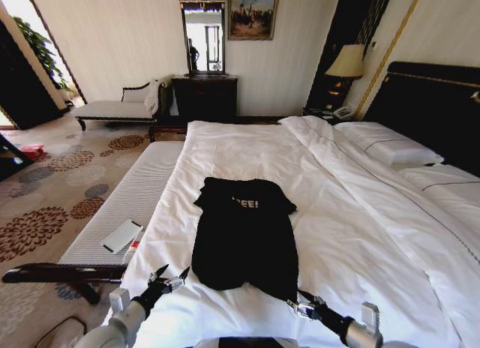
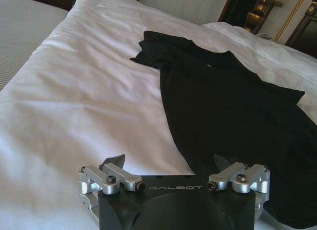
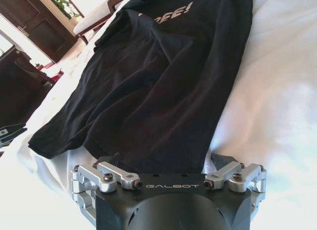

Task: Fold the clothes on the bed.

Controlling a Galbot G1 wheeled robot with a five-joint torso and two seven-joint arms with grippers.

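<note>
The black soft-fabric top with white lettering (image 1: pixel 244 239) lies spread flat on the large white-sheeted bed (image 1: pixel 360 235), neck end away from the robot and hem end nearest it. Part of the lettering is hidden by a fold at the chest.

The left tool (image 1: pixel 168 277) hovers just above the duvet, beside the hem's left corner and a little apart from the cloth. Its 2 fingers stand spread, with nothing between them. In the left wrist view, the left tool (image 2: pixel 168 163) has the top (image 2: pixel 223 106) running away from it along the right finger's side, with bare white duvet ahead of the other finger.

The right tool (image 1: pixel 300 303) sits at the hem's right corner, right against the black fabric. From the right wrist view, the right tool (image 3: pixel 166 160) has its fingers parted too, and the hem of the top (image 3: pixel 158 86) lies across the gap between them; whether the fingers already touch the cloth I cannot tell.

Off beyond the left tool, past the bed's edge, a grey ribbed upholstered bench (image 1: pixel 127 205) runs alongside the bed, with a flat white rectangular device (image 1: pixel 122 235) resting on it.
</note>
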